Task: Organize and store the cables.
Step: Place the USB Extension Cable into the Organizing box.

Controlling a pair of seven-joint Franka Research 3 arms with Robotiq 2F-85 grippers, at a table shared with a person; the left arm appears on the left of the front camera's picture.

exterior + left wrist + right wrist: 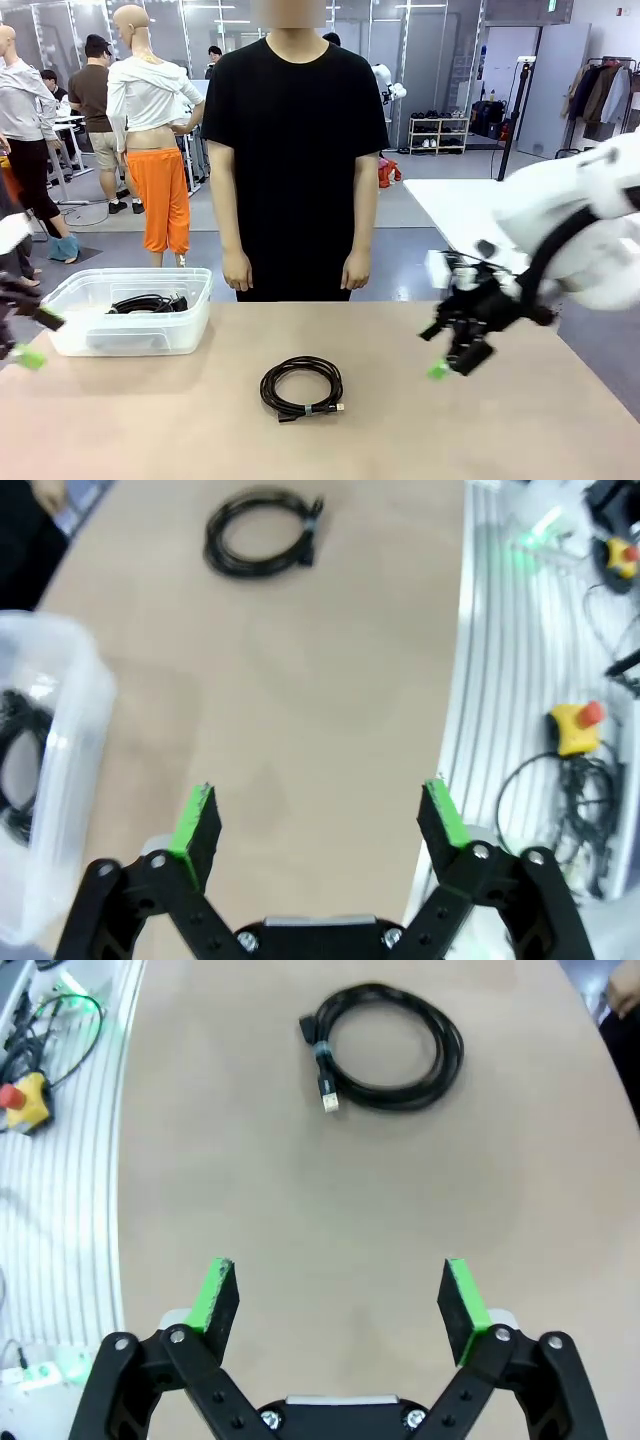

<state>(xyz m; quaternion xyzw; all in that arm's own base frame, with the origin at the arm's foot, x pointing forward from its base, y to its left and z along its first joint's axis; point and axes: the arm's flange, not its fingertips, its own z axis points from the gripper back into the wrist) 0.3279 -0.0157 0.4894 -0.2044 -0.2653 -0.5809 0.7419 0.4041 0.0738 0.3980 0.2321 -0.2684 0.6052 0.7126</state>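
Right gripper (338, 1300) is hanging wide open and empty over bare table (300, 1190), left gripper (318, 820) likewise gaping, holding nothing. One coiled cable (302, 387) is lying mid-table between them. Farther left, another cable (147, 303) is sitting inside the clear bin (130, 335), person (296, 150) standing behind.

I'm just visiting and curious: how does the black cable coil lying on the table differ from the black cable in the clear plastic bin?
The black cable coil on the tan table lies in the open near the middle; the black cable in the clear plastic bin sits stored at the table's left. The table coil shows as a full round loop with a pale tie band; the binned one is partly hidden by the bin wall. Both are thin, black and wound.
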